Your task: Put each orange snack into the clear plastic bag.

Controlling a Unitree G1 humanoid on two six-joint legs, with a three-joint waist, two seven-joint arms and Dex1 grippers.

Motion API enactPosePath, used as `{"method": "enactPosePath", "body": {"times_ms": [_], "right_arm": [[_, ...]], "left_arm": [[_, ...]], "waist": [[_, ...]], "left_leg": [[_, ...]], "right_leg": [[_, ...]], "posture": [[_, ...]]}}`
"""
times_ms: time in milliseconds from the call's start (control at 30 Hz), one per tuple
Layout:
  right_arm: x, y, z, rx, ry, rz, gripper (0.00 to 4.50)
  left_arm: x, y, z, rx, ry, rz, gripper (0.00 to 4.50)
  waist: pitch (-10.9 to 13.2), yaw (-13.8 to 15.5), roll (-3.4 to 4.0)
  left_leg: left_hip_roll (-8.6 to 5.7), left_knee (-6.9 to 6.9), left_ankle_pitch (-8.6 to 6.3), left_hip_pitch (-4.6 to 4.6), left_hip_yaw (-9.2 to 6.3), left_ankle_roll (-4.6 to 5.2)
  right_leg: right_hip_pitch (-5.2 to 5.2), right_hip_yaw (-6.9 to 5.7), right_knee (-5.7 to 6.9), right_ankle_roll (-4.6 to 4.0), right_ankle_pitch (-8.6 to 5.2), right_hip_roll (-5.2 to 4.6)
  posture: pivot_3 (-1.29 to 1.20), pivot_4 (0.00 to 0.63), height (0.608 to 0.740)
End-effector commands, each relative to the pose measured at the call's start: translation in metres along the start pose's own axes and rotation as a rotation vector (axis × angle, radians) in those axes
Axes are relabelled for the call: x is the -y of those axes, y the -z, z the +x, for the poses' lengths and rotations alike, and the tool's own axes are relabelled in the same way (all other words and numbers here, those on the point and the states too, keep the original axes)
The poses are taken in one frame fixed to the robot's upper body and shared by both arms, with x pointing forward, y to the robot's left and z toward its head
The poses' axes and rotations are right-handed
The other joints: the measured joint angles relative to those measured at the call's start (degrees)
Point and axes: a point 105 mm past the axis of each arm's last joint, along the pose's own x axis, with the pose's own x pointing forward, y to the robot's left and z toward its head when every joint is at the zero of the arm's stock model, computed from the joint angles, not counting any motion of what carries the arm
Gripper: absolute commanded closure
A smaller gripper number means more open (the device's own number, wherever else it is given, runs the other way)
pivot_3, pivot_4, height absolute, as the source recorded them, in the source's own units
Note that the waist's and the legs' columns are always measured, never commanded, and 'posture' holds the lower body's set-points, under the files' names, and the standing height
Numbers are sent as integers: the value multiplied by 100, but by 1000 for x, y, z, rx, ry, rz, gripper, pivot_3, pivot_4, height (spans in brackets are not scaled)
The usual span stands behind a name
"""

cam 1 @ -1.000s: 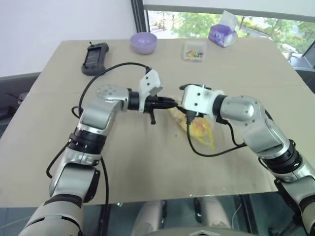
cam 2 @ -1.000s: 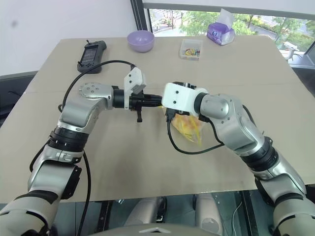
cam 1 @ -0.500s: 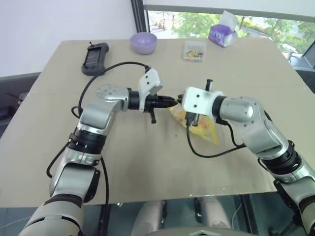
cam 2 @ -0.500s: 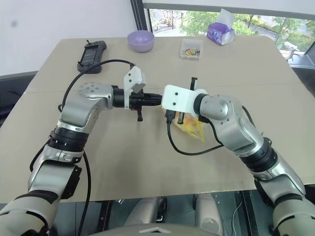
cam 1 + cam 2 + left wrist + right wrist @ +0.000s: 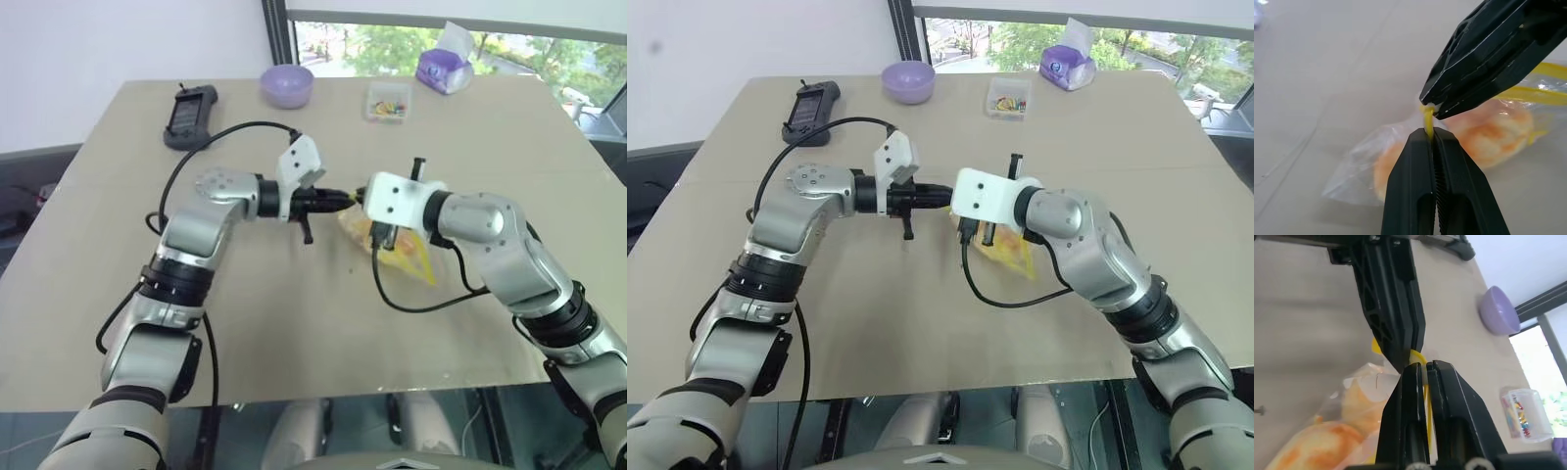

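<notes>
Clear plastic bag (image 5: pixel 400 251) with orange snacks (image 5: pixel 1488 132) inside, resting on bench (image 5: pixel 294 323) | left gripper (image 5: pixel 1430 131) clamped on yellow seal strip (image 5: pixel 1423 382) | right gripper (image 5: pixel 1424 366) clamped there too

Bare table (image 5: pixel 294 323) near side; bowl (image 5: pixel 286 84), box (image 5: pixel 388 101) far back.

Office or lab room with a window

A wide beige table (image 5: pixel 294 323) stands against a large window (image 5: pixel 509 39) showing green trees outside; a plain white wall sits left of the window, and a black handheld controller (image 5: pixel 188 116) lies on the table's far left corner.
</notes>
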Motion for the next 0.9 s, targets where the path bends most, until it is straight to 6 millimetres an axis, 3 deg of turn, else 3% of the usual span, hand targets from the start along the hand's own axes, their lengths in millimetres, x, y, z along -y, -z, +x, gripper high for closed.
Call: {"method": "enactPosePath", "body": {"times_ms": [33,133,267,533,700,900], "right_arm": [[47,14,-11,-44,156,-88,4425],[70,15,-14,-23,209,-158,4425],[68,10,-15,35,198,-165,4425],[-6,5,-9,105,32,9,4425],[-24,14,-8,70,30,83,4425],[-33,46,-16,-31,79,130,4425]], "left_arm": [[-37,-41,-10,117,-189,149,4500],[-54,-58,-14,179,-274,214,4500],[-51,-62,-19,222,-268,256,4500],[-2,-21,-27,144,-76,249,4500],[14,-6,-33,114,-29,175,4500],[11,-2,-42,103,-34,126,4500]], "waist": [[1,3,-1],[1,-9,-1],[-2,-79,-2],[-2,-173,0],[-2,-126,0],[-2,-118,-1]], "left_leg": [[-2,1,0,-1,0,0],[-6,1,1,-2,0,-1],[-6,-22,1,-9,12,-2],[-6,-8,1,-49,4,-2],[-8,16,1,-38,-1,-1],[-11,17,2,-33,-3,-2]], "right_leg": [[-1,0,1,0,0,-2],[-2,-2,-2,1,0,-7],[-30,2,-3,0,0,-12],[-65,-3,2,1,1,-13],[-49,-2,26,2,2,-13],[-48,-3,37,0,1,-13]], "posture": [[0,150,740],[0,150,740],[0,150,740],[0,150,740],[0,150,740],[0,150,740]]}}
